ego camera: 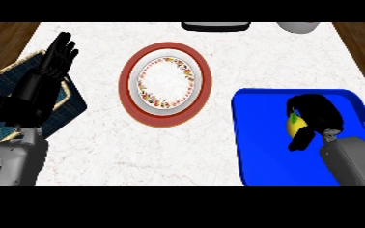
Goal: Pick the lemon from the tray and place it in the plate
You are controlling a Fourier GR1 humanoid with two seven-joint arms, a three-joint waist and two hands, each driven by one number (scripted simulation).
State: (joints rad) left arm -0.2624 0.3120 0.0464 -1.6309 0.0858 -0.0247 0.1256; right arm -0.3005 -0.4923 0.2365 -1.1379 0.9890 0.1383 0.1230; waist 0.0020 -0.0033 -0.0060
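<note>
Head view: right hand [314,112] curled round lemon [293,126], at tray [258,140]
Left hand [57,58]: fingers straight, resting
Plate [167,82]: lemon not yet there

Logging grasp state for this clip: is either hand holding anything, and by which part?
The right hand curls round the lemon at the blue tray, covering all but its left side. The left hand is open and holds nothing.

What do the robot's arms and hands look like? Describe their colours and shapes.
The left forearm and right forearm are smooth, rounded, light grey casings. The left hand and right hand are glossy black, with slim black fingers. No cables or markings show.
</note>
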